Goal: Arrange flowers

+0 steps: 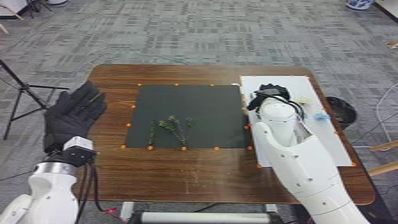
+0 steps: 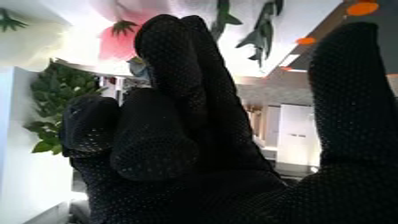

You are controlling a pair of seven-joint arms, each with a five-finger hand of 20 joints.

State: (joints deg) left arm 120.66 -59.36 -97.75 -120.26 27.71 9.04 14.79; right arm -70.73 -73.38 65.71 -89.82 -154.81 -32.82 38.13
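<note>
Beside the blue flower (image 1: 321, 117), the right arm (image 1: 304, 167) hides some white sheet (image 1: 332, 146).

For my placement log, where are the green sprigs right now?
In the head view, the green sprigs lie on the near half of the dark mat, between the left hand and the white sheet.

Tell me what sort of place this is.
Probably a robotics lab or test room: a white jointed robot arm on the left and another on the right, at a brown wooden table, with a black tripod on grey patterned carpet.
</note>
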